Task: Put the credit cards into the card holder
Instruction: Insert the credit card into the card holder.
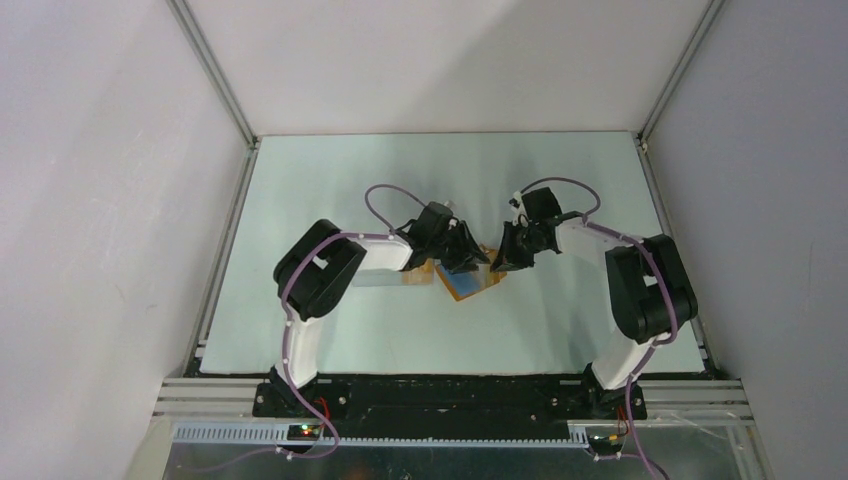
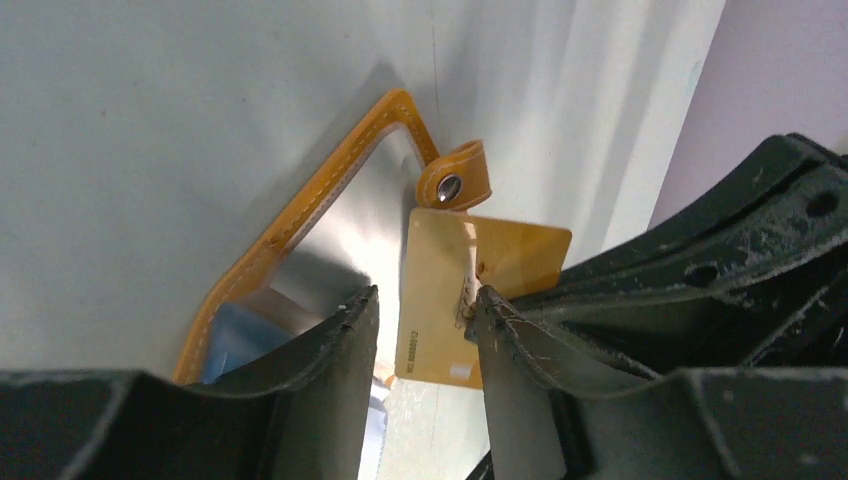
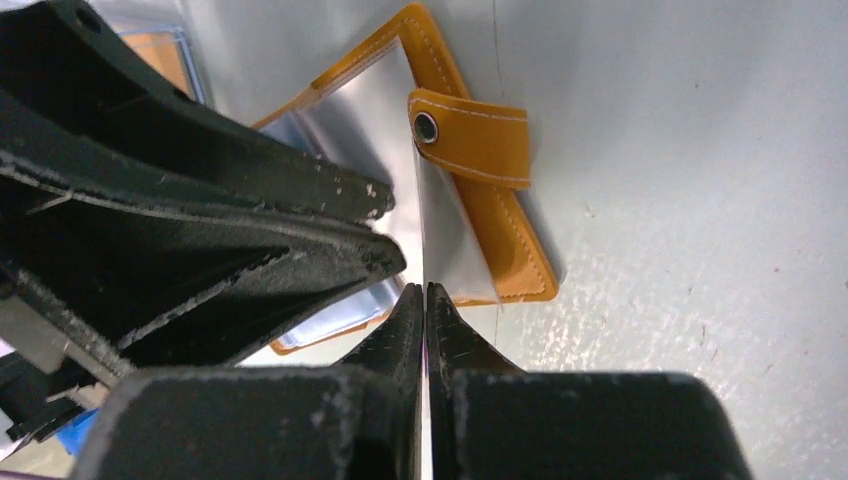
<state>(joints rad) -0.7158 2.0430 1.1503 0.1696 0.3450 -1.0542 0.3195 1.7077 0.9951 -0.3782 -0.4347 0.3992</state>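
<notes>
My right end effector [image 3: 427, 292] pinches a clear flap [image 3: 455, 250] of the card holder [image 3: 520, 250]; my half-open left end effector [image 2: 428, 295] hovers over 1 card [image 2: 500, 255].

card holder [image 1: 470, 285] on table [image 1: 330, 330] (near its middle), credit card [image 2: 445, 300] over holder, beside clasp [image 2: 455, 180]

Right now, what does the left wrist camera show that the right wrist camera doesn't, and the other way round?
Only the left wrist view: a credit card with its printed face showing, between the parted fingers of the left end effector. Only the right wrist view: the right end effector shut on a thin glossy sheet seen edge-on. Both: the card holder with its orange stitched border and its snap tab.
</notes>
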